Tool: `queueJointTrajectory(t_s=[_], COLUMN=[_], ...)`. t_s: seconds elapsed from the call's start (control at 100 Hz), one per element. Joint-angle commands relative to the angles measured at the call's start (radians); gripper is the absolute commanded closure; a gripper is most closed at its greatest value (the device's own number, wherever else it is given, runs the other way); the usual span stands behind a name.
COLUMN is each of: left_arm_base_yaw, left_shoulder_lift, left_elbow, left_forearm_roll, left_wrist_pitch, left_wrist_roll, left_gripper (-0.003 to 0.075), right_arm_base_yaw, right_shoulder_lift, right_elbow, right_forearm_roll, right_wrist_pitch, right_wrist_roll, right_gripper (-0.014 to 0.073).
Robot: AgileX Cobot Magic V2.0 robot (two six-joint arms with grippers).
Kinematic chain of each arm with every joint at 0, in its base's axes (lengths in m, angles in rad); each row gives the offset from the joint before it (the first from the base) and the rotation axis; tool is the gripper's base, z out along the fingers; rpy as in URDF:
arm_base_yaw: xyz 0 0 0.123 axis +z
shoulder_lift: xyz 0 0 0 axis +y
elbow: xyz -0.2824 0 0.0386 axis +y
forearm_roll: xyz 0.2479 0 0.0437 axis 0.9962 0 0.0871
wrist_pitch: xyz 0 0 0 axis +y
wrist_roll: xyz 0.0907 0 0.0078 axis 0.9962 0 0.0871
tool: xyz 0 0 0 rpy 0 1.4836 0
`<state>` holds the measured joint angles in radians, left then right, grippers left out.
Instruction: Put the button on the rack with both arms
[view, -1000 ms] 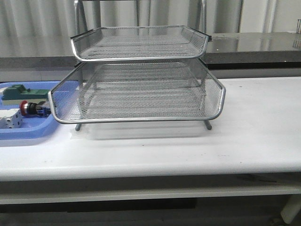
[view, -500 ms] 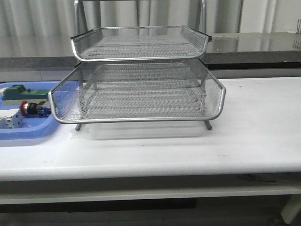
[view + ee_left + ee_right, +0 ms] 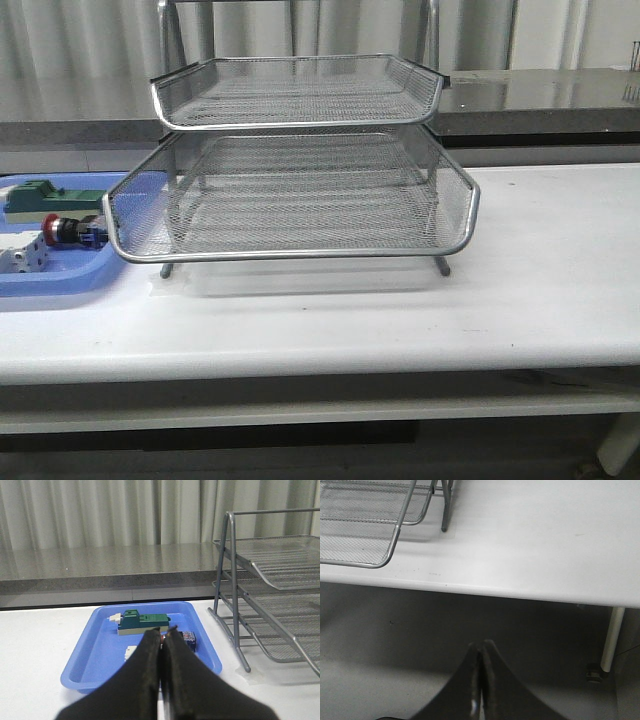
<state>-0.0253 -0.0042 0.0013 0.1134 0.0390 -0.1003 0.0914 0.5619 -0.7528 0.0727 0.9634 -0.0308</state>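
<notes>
Front view: button (image 3: 70, 230) lies near blue tray's (image 3: 60, 283) right edge; light, rigid, slick-capped, best pinched around its black middle. Left gripper (image 3: 162, 636) and right gripper (image 3: 479, 652) both closed, empty.

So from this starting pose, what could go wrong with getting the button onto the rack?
1. The button lies in the blue tray close between a green block and a white block; the left tool, shut now, could nudge those neighbours while grasping.
2. The rack's pulled-out lower tray stands to the right of the blue tray's edge, so a lift might clip its rim.
3. The right tool, shut, sits beyond the table edge, far from any handover.
</notes>
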Motion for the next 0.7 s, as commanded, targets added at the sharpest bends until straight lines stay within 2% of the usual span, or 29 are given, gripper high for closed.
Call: queueJointTrajectory(t_s=[0.0,0.25,0.46,0.69], left_arm_base_yaw=[0.002,0.002,0.002,0.002], left_shoulder_lift=[-0.035,-0.035,0.024,0.268], left_elbow=[0.046,0.025,-0.112,-0.373], left_forearm_roll=[-0.006,-0.011,-0.113,-0.113], left_wrist_pitch=[-0.083,-0.190,-0.094,0.074], left_wrist_roll=[-0.008,-0.008,-0.008,-0.008], left_gripper=[0.0741,0.0741,0.0741,0.0741], right_arm_base_yaw=[-0.006,-0.006,-0.006,-0.006], right_shoulder_lift=[0.002,0.002,0.002,0.002], right_elbow=[-0.024,-0.024,-0.024,-0.024], right_forearm_roll=[-0.002,-0.002,-0.002,-0.001], right_wrist_pitch=[-0.055,-0.055,-0.055,-0.055], right_wrist_roll=[0.000,0.000,0.000,0.000], right_gripper=[0.0661,0.0661,0.0661,0.0662])
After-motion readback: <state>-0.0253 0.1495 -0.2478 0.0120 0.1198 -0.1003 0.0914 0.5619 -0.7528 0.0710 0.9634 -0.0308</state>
